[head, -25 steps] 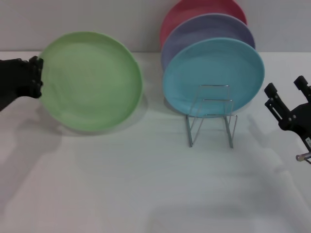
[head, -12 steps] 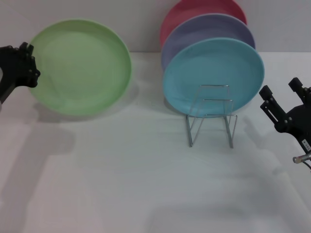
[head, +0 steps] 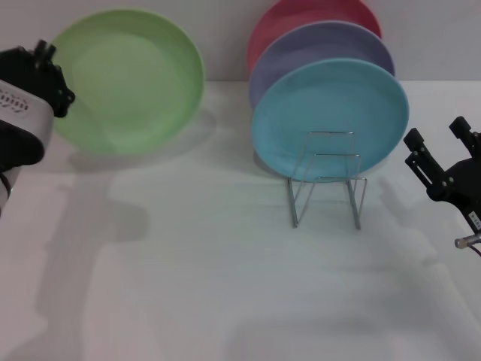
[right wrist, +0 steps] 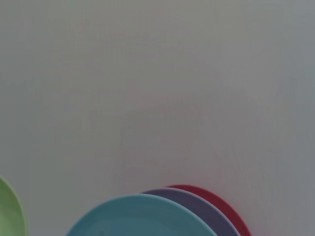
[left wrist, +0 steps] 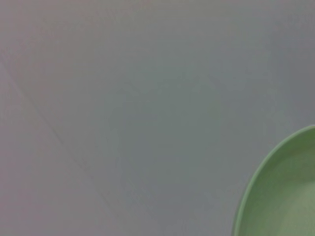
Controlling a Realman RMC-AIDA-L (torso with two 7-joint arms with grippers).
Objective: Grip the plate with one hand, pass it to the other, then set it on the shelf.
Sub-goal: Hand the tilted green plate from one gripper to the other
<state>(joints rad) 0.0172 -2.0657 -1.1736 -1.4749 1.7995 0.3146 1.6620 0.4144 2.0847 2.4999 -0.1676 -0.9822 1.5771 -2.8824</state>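
At ten o'clock of the head view: the green plate (head: 126, 80) hangs clear of the white table (head: 225, 286), tilted up with its face toward the camera; its shadow lies on the table beneath it.
Left gripper (head: 54, 83): clamped on the green plate's rim at the plate's nine o'clock edge, black fingers against the rim.
Left wrist view: only an arc of the green plate's rim (left wrist: 275, 196) shows against plain grey.
Right gripper (head: 439, 156): at three o'clock of the head view, above the table, its two black fingers spread apart and holding nothing, well apart from the green plate.
Wire rack (head: 327, 180): upright on the table just right of centre, its front loops bare.
In the rack's rear slots, toward one o'clock: a turquoise plate (head: 331, 113) stands on edge, held by the rack; a lavender plate (head: 316, 45) stands behind that, and a red plate (head: 301, 15) last.
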